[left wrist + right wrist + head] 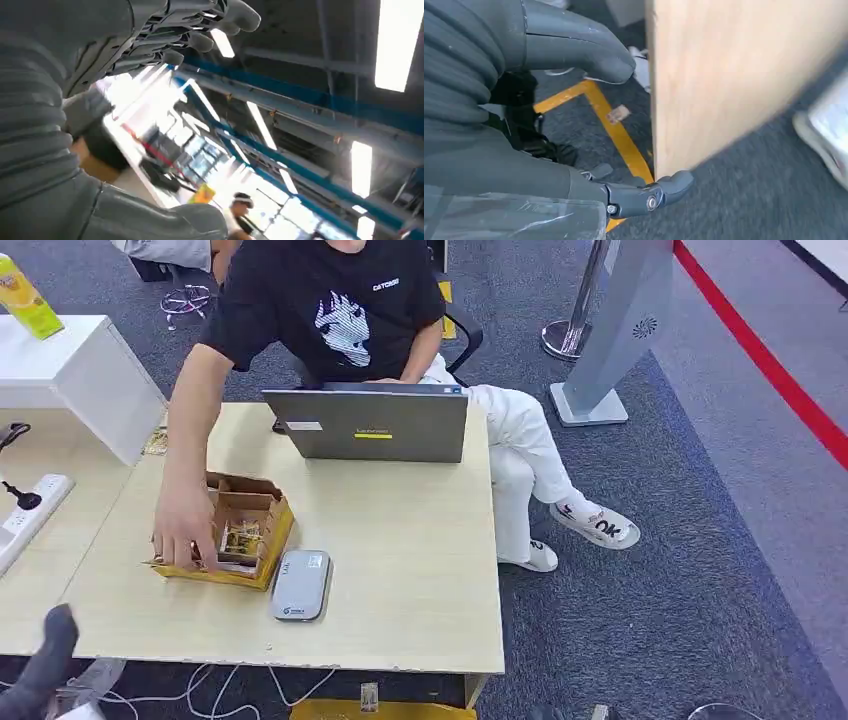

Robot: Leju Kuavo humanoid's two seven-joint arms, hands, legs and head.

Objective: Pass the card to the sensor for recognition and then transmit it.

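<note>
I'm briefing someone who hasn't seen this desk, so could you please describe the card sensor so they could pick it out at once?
Start at the light wooden table with the grey laptop at its far edge. Near the front edge, just right of the yellow cardboard box that a person's hand reaches into, lies the sensor. It is the flat silver-grey slab with rounded corners, lying apart from the laptop.

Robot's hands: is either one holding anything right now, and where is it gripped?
Nothing is held. The left hand has its fingers spread with nothing in them, and the right hand hangs beside the table, holding nothing.
</note>
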